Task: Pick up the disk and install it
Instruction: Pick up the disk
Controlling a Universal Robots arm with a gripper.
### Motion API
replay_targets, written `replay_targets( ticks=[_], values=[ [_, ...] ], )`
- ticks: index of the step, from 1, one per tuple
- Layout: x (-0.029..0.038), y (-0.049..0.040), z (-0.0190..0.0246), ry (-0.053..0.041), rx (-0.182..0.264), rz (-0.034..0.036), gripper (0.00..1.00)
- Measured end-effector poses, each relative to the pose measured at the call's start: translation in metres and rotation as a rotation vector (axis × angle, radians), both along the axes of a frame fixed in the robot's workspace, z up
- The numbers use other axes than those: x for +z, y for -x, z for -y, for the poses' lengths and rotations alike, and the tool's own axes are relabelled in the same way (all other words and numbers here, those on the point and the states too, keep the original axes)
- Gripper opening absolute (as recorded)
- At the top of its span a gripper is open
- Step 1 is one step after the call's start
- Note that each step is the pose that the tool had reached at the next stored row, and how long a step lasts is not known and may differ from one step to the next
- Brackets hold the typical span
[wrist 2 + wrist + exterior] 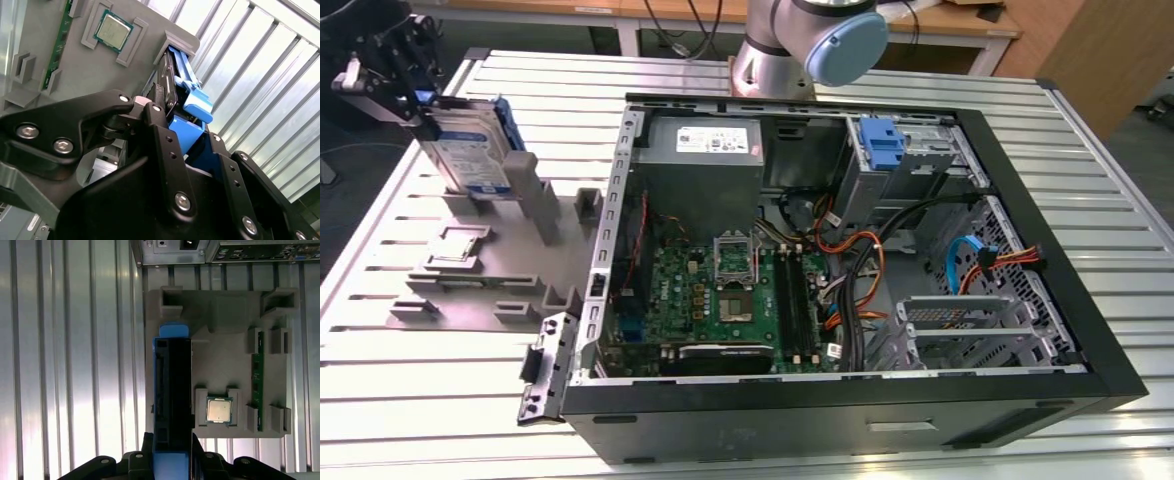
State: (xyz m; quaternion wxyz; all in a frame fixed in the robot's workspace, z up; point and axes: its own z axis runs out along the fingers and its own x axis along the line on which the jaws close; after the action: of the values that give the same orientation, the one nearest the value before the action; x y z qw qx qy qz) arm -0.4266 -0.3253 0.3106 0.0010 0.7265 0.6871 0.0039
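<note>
Ribbed aluminium table (427, 400) carries everything, with wooden desks behind it. At the exterior view's far left, the gripper (420, 100) reaches down over a grey fixture plate (480, 295) and has the disk (470, 150), which stands on edge, label facing outward, blue carrier along its back, just beside a grey post of the plate. In both wrist views the black fingers (159, 131) sit closed against the two flat sides of the disk (176, 85), clamping its blue-framed near end, while its far end lies at a grey slot of the plate (85, 65); whether it has cleared that slot cannot be told. In the first wrist view, the disk (172, 390) runs away from the gripper (172, 460) along one edge of the plate (220, 370), with a processor chip (219, 410) in a square pocket beside it and a green memory stick (256, 385) beyond that. Further toward the exterior view's right lies the open computer case (854, 415): grey power-supply box (700, 140) at its upper left corner, green motherboard (720, 290) below, the arm's base (807, 40) behind, then an upright blue bracket (883, 140), orange cables (867, 260) and a metal drive cage (967, 325).
</note>
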Motion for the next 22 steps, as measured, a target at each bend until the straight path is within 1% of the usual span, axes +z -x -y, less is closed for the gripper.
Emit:
replay_targets(
  ticks=[2, 13, 22],
  values=[
    [0.0009, 0.0, 0.0, 0.0007, 0.0, 0.0002, 0.37],
    [0.0012, 0.0002, 0.0, 0.0008, 0.0, 0.0013, 0.37],
    [0.0054, 0.0001, 0.0, 0.0008, 0.0, 0.0012, 0.37]
  ],
)
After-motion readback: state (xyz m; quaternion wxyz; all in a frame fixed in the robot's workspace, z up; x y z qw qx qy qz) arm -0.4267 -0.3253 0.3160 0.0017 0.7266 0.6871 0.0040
